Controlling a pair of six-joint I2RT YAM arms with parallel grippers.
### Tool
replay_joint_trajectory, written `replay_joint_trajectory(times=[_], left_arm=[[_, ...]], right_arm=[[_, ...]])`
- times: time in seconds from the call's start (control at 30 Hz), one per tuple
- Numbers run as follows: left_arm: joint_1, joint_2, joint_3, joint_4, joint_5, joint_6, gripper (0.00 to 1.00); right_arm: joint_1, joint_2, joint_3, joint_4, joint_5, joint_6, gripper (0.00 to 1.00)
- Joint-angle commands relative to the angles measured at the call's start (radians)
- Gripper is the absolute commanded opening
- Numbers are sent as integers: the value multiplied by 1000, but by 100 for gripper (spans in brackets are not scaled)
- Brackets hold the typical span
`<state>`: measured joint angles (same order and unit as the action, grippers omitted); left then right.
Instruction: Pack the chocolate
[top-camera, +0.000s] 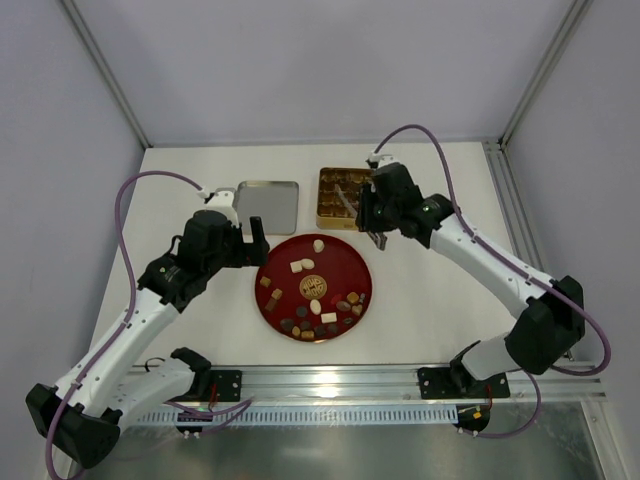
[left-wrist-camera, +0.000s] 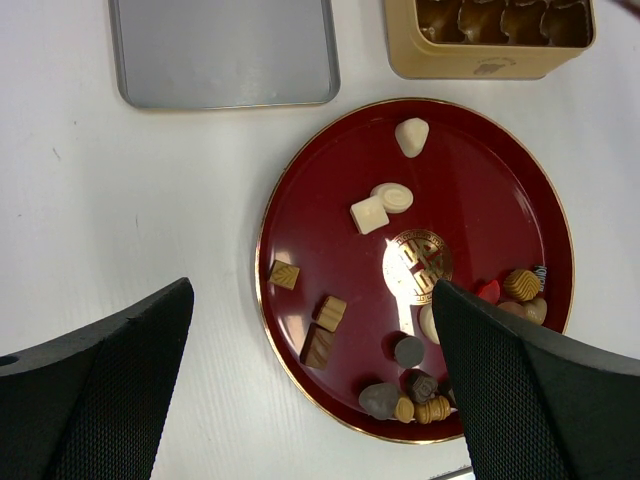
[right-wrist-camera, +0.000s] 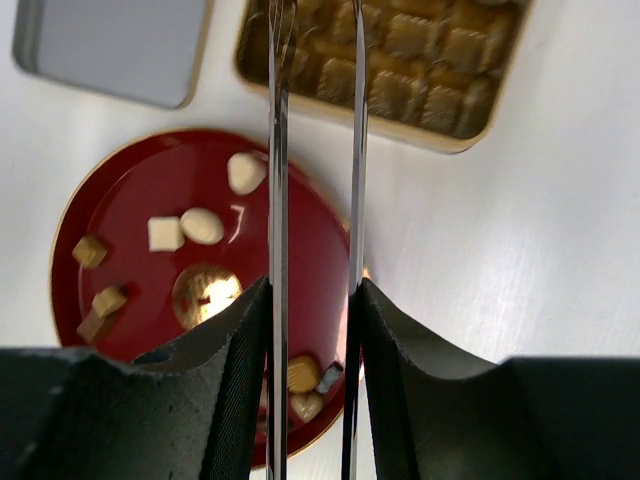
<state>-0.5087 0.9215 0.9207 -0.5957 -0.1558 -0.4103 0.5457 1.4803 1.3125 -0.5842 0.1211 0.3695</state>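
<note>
Your right gripper (right-wrist-camera: 312, 300) clamps thin metal tweezers (right-wrist-camera: 277, 150) over the square gold gridded tin (left-wrist-camera: 470, 62); left gripper (left-wrist-camera: 312, 300) gapes empty. Small brown and cream chocolates (left-wrist-camera: 369, 214) sit on the round red plate (left-wrist-camera: 480, 200), and those skinny tips could flick one off.

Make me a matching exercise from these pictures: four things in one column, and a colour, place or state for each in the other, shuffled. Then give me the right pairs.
Things:
1. plate
2. tin
3. lid
4. tweezers

Descriptions:
A. gripped between the right fingers
B. red, carrying loose chocolates
C. gold, divided into small compartments
D. silver-grey, lying flat to the left of the tin

Pairs: 1-B, 2-C, 3-D, 4-A.
</note>
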Motion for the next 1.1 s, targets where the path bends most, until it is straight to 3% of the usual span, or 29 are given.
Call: replay_joint_trajectory(times=[0.0,0.33,1.07], left_arm=[[-2,-1,9,27,7,5,100],[-2,-9,7,27,-2,4,100],[-1,-9,9,27,1,5,100]], right_arm=[[112,-90,-47,4,28,52,41],[365,-58,-113,32,28,163,41],[458,49,-127,53,6,213,46]])
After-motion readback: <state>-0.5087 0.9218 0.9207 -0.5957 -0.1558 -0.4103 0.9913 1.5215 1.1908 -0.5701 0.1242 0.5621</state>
